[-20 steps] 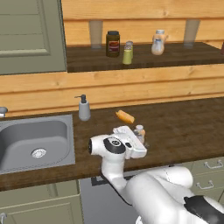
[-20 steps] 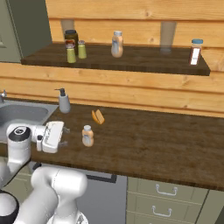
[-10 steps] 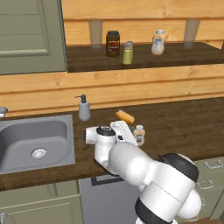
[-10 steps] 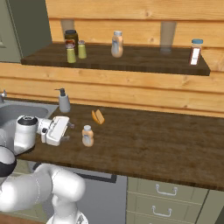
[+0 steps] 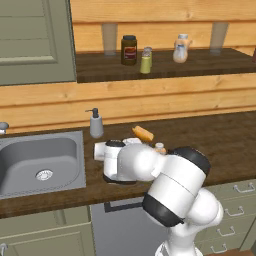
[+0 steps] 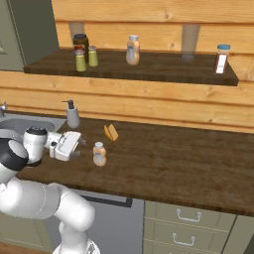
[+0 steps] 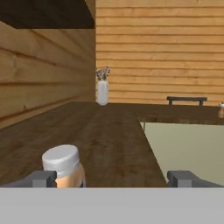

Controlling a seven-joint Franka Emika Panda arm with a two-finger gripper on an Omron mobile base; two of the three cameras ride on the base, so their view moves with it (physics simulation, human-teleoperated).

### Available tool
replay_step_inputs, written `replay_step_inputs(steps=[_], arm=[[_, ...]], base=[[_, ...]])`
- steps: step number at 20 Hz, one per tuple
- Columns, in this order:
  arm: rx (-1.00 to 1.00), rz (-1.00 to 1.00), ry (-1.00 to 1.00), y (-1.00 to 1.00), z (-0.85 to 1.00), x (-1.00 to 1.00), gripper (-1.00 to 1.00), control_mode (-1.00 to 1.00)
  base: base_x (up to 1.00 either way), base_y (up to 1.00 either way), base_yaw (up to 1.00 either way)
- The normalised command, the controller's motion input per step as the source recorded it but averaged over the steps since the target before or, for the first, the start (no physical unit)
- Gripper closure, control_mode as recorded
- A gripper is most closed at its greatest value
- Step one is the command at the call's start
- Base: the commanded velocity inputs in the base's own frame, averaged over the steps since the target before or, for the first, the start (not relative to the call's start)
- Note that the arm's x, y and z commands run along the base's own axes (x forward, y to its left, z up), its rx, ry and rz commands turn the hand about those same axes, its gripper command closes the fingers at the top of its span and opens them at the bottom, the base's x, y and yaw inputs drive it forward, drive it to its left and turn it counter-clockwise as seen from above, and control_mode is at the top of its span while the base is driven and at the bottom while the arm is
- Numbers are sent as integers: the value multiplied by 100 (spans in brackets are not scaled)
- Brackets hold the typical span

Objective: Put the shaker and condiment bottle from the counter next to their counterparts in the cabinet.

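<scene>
The condiment bottle (image 6: pixel 99 154), peach-orange with a pale cap, stands on the counter (image 6: pixel 168 163). My gripper (image 6: pixel 82 144) is level with it just to its left, pointing at it, open. In the hand view the bottle (image 7: pixel 63 167) sits low and close beside the left fingertip (image 7: pixel 41 178), and the gripper (image 7: pixel 113 179) holds nothing. From the left base view the arm hides most of the bottle (image 5: pixel 160 148). In the cabinet (image 6: pixel 149 69), two yellow-green shakers (image 6: pixel 80 62) (image 6: pixel 93 56) stand side by side and the matching bottle (image 6: pixel 132 50) stands to their right.
A grey soap dispenser (image 6: pixel 73 115) and an orange wedge (image 6: pixel 112 132) stand behind the bottle. The sink (image 5: pixel 40 165) lies to the left. A dark jar (image 6: pixel 79 42) and a blue-capped bottle (image 6: pixel 221 58) share the shelf. A white vase (image 7: pixel 102 89) stands far along the counter.
The arm has swung round along the counter's front and the hand has edged a little towards the condiment bottle. The bottle has stayed in place.
</scene>
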Motion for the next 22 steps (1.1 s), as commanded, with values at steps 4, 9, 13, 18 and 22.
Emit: replay_step_inputs(steps=[4,9,13,18,22], arm=[[0,0,0,0,-15,14,-100,-100],[0,0,0,-7,-23,10,-100,-100],[0,0,0,-9,-21,14,-100,-100],[0,0,0,-9,-11,14,-100,-100],[0,0,0,-5,-18,8,-100,-100]], base=[[0,0,0],[0,0,0],[0,0,0],[0,0,0],[0,0,0]])
